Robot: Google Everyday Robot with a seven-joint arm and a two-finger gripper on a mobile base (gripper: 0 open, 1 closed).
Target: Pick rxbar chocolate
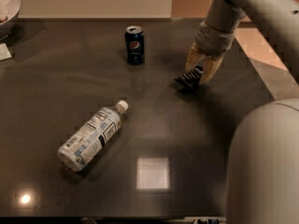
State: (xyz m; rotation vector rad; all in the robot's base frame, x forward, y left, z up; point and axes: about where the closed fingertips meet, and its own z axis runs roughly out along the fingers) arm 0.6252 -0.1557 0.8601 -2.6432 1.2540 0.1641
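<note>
The rxbar chocolate (186, 79), a small flat black wrapper bar, is at the right back of the dark table (154, 111). My gripper (197, 75) comes down from the upper right with its two tan fingers (192, 59) closed around the bar's right end. The bar is tilted, its left end pointing toward the table, with a shadow just beneath it.
A blue Pepsi can (135, 45) stands upright to the left of the gripper. A clear water bottle (91, 136) lies on its side at front left. A bowl (7, 8) and a white paper (3, 52) are at the far left. My body (264, 167) fills the front right.
</note>
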